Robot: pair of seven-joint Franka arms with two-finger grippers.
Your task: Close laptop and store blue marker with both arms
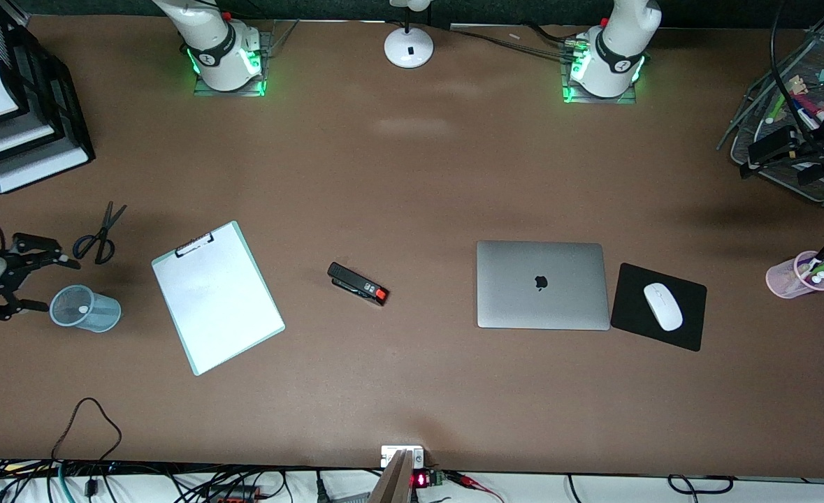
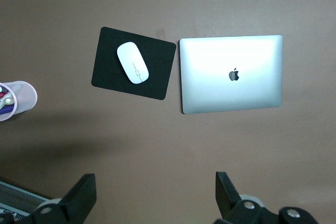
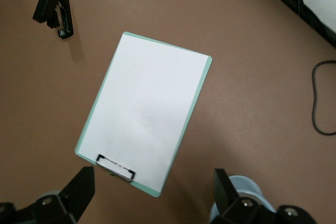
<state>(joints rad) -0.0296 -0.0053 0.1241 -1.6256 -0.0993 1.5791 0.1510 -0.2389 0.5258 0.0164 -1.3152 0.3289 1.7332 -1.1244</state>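
The laptop lies shut on the table with its apple logo up; it also shows in the left wrist view. The blue marker does not show as such; a small white tip shows inside the light-blue mesh cup at the right arm's end. My right gripper is open and empty beside that cup; in the right wrist view the cup's rim lies by one finger. My left gripper is open and empty, high over the edge of the wire basket; it also shows in the left wrist view.
A white mouse sits on a black pad beside the laptop. A pink cup of pens, a black stapler, a mint-edged clipboard, scissors, black paper trays and a lamp base are on the table.
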